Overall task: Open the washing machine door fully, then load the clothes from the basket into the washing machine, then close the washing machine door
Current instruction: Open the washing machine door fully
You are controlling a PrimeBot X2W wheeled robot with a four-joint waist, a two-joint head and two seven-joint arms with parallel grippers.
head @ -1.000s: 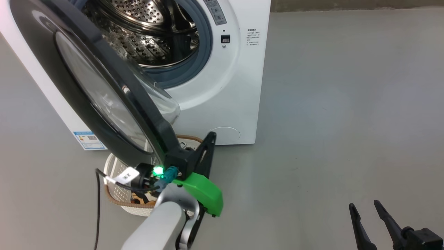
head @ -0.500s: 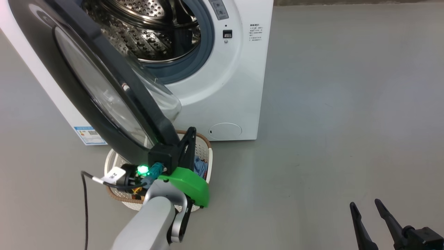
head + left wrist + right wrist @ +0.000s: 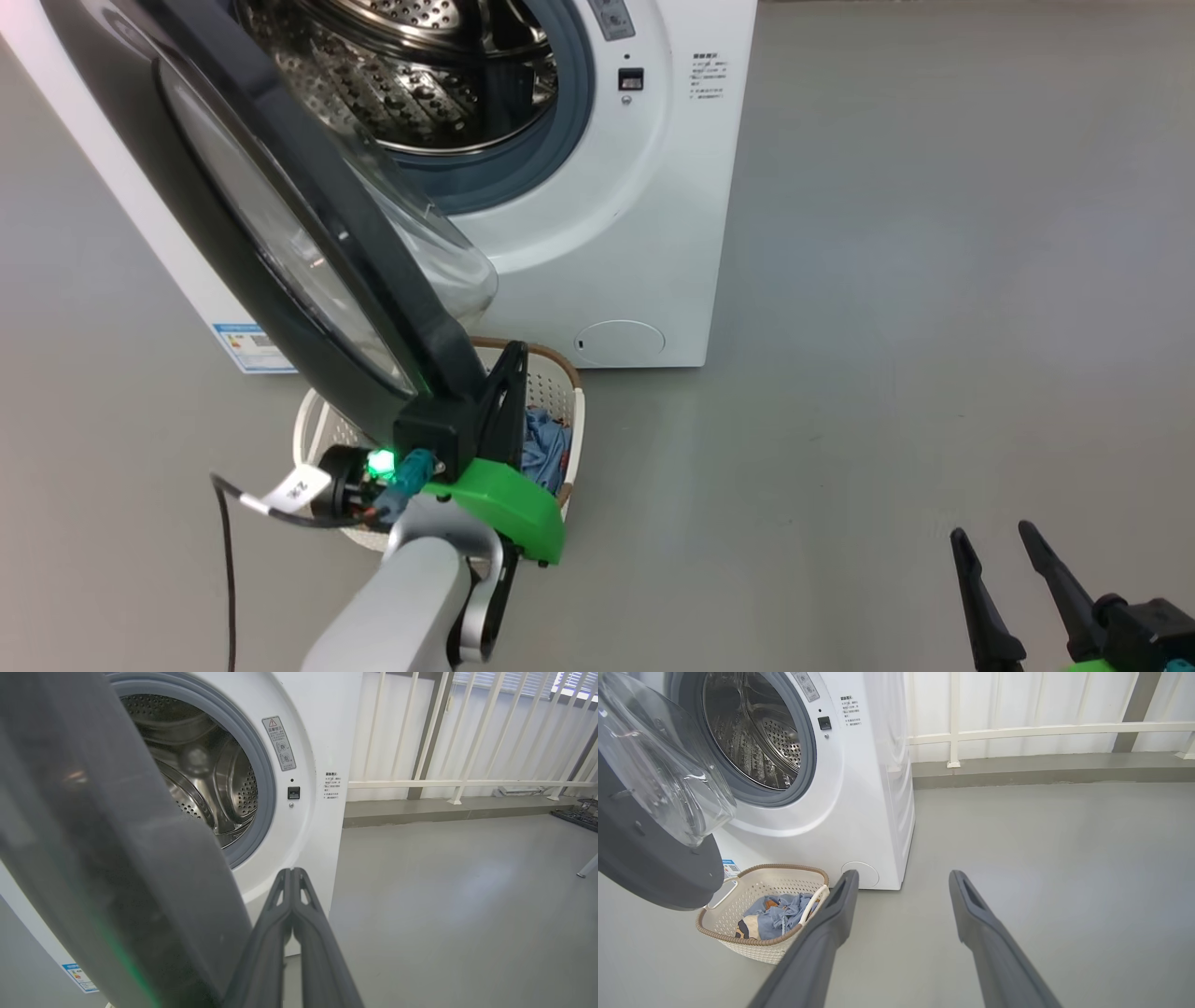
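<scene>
Left gripper (image 3: 510,371) pressed shut, empty, beside the door's (image 3: 280,252) lower edge, 7 o'clock. Right gripper (image 3: 994,546) spread wide, empty, 5 o'clock. Risks: I slip off the glossy rim, or the door swings back. It overhangs the basket (image 3: 573,411), shadowing the clothes (image 3: 541,450).

On my left arm, a pale grey forearm (image 3: 411,597) is carrying a bright green cover (image 3: 512,509), a glowing green lamp (image 3: 380,460), a teal connector (image 3: 411,467) and a black cable (image 3: 229,569) wearing a white tag (image 3: 294,487). The left gripper (image 3: 513,351) and right gripper (image 3: 991,534) are showing long, dark, tapering fingers (image 3: 817,947) with slotted tips.
</scene>
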